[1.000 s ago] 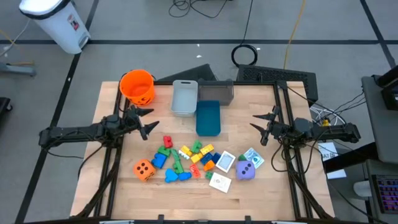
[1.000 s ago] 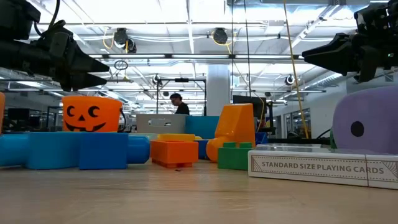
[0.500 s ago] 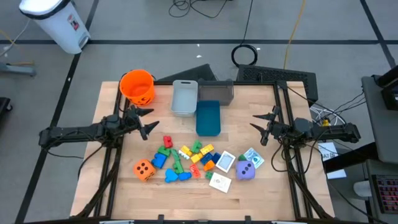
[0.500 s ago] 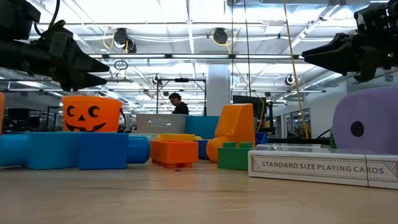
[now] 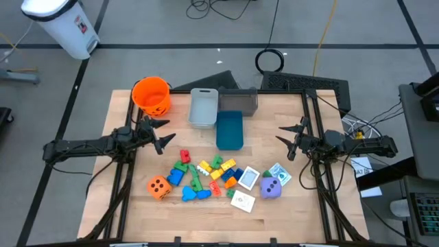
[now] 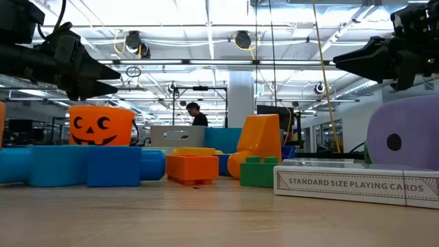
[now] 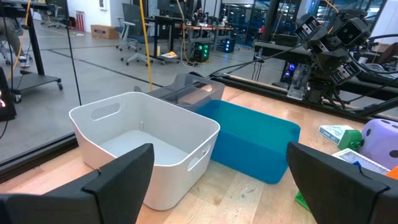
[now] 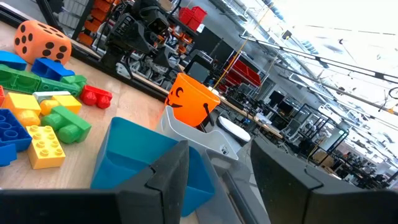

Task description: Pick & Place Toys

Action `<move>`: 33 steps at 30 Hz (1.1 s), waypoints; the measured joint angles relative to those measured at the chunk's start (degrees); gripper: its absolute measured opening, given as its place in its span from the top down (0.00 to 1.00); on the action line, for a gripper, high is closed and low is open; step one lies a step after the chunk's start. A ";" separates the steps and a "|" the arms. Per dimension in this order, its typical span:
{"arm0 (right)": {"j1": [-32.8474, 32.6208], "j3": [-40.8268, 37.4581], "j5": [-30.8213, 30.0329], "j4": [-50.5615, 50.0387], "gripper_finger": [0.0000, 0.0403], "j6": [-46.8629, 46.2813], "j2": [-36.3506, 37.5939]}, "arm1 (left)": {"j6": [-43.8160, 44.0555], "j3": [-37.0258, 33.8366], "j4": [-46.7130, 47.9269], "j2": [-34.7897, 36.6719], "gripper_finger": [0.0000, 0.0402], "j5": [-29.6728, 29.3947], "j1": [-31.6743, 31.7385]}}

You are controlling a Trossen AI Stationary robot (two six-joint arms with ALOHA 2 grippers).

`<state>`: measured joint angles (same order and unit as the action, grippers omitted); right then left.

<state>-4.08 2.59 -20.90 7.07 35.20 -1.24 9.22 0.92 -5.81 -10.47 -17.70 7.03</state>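
Toys [image 5: 212,180] lie lower centre of the high view: one orange die [image 5: 158,186], one purple die [image 5: 270,189], several blocks. Left gripper [image 5: 163,133] wide open, empty; right gripper [image 5: 286,140] partly open, empty.

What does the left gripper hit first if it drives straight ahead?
Probably the white bin. The left gripper hangs with open jaws over the table's left side, pointing toward the bins, and its wrist view is centred on the white bin with the blue bin beside it. It is well above the table; it might pass over.
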 joint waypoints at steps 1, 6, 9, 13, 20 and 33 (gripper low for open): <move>0.02 0.00 0.01 0.01 0.58 0.00 0.00 | 0.01 0.01 0.01 0.00 0.07 -0.01 0.00; 0.00 -0.02 0.01 0.02 0.58 -0.01 0.00 | 0.01 0.01 0.00 0.00 0.07 -0.01 0.01; 0.02 -0.02 0.02 0.08 0.58 1.06 0.00 | 0.01 0.01 -0.01 0.00 0.07 -0.02 0.01; 0.02 -0.01 0.00 0.44 0.58 15.38 -0.02 | 0.01 0.01 -0.30 -0.01 0.07 0.00 0.00; 0.02 -0.01 0.00 0.42 0.58 22.91 0.00 | 2.81 0.01 -3.59 -0.01 0.07 0.00 0.01; 0.02 0.00 0.00 0.42 0.58 22.67 0.00 | 8.19 0.03 -9.83 0.03 0.07 -0.49 0.00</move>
<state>-4.05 2.59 -20.91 7.49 57.87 -1.24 17.41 0.95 -15.64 -10.44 -18.19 7.03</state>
